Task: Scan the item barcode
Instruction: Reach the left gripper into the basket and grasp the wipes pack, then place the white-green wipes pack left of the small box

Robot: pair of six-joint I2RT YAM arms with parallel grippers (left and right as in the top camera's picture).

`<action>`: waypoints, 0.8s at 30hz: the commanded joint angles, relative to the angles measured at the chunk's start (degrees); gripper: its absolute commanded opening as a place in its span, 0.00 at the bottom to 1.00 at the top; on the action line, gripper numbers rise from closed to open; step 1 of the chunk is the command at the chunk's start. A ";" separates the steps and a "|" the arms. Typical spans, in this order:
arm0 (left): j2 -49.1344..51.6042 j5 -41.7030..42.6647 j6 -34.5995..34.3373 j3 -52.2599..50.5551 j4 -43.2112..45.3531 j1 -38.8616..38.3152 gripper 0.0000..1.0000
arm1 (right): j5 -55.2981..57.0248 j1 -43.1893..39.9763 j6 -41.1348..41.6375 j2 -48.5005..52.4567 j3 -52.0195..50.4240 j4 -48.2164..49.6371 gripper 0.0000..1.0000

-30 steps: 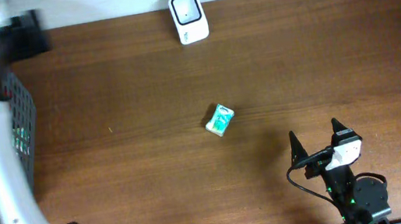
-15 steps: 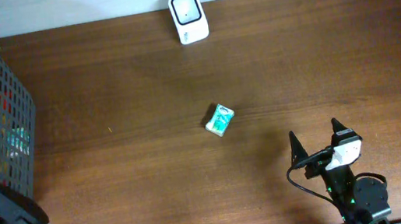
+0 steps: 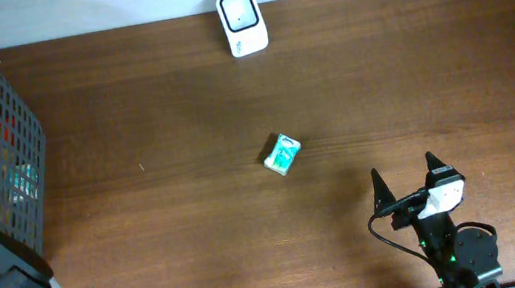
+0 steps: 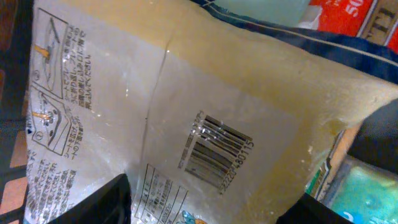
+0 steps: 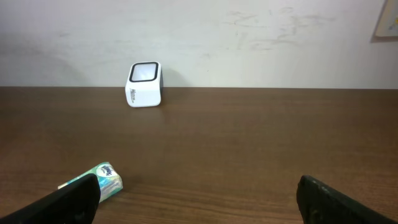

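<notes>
The wooden table (image 3: 427, 59) bears a white scanner (image 3: 242, 22), a teal packet (image 3: 283, 153) and a mesh basket (image 3: 6, 149).

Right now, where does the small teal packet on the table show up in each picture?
Overhead: the teal packet lies near the middle of the table.
Left wrist: not in it; a pale bag with a barcode fills the view.
Right wrist: the packet sits at the lower left edge.
Shared landmark: the white scanner box, at the table's far edge overhead, upper left in the right wrist view.
</notes>
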 commanded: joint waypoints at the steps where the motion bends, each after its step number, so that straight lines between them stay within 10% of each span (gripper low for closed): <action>1: 3.52 -0.52 0.48 -0.55 -0.11 0.70 0.36 | -0.11 0.26 -0.44 -0.37 -0.46 -0.20 0.99; 2: 3.45 -0.59 0.48 -0.35 0.11 0.68 0.00 | -0.11 0.26 -0.44 -0.37 -0.46 -0.20 0.99; 14: -33.70 -0.55 -6.47 6.45 4.22 -2.43 0.00 | -0.11 0.26 -0.44 -0.37 -0.46 -0.20 0.99; 24: -36.48 1.57 -21.53 0.85 -27.45 -44.30 0.00 | -0.11 0.28 -0.44 -0.37 -0.46 -0.20 0.99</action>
